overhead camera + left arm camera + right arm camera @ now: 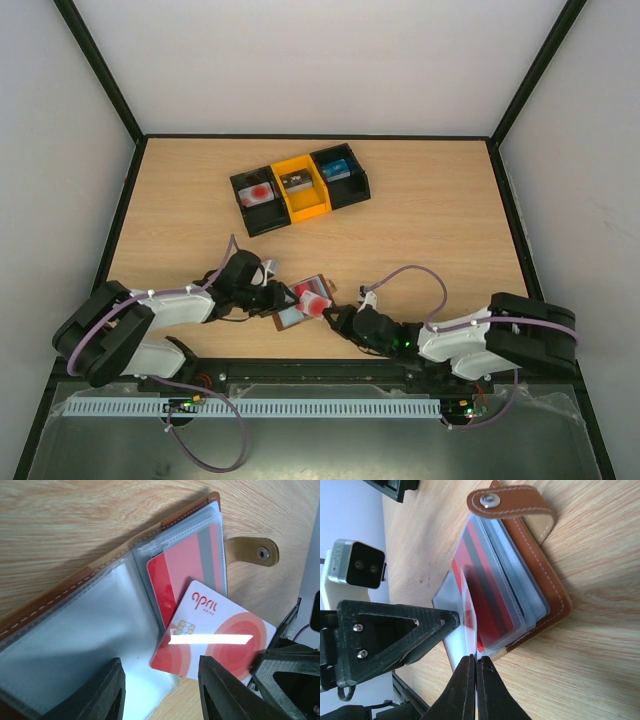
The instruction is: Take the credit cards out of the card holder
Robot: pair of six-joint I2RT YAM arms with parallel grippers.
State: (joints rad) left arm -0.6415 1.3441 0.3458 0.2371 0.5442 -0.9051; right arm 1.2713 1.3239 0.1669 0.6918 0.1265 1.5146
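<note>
The brown card holder [284, 320] lies open on the table between my two arms. In the left wrist view its clear pockets [75, 625] are spread. A red-pink credit card [185, 565] is tucked in the right pocket. A whitish credit card with red rings [220, 635] is held above it at a slant. My right gripper [476, 667] is shut on that card's lower edge, with the card [469, 610] edge-on between its fingers. My left gripper [162, 690] hangs open over the holder's clear page, one finger [400, 630] touching the page.
A black-and-yellow three-part tray [300, 188] holding small items stands at the back middle of the table. The holder's snap tab [250, 550] curls up off the wood to its side. Pale walls ring the tabletop.
</note>
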